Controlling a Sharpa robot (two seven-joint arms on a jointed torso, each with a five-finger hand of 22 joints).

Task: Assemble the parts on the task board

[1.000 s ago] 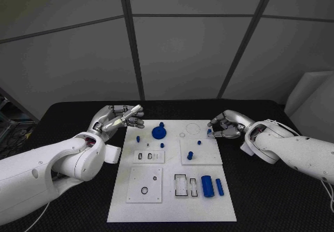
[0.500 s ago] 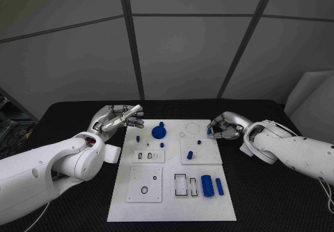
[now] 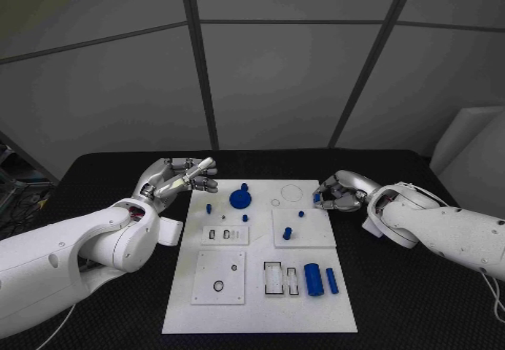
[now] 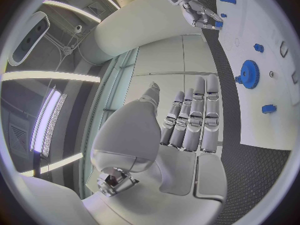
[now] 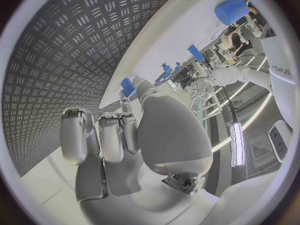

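At the task board (image 3: 316, 306)'s far right edge the right robot hand (image 3: 338, 192) pinches a small blue part (image 5: 127, 86), closing on it where it stands on the board; the left robot hand (image 3: 181, 178) hovers empty, fingers apart.

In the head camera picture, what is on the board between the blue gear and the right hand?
In the head view, between the blue gear and the right hand the task board carries a round ring outline and a smaller ring; no blue part stands there.

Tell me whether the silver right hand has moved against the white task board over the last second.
No. The right hand has stayed almost still at the task board's right edge.
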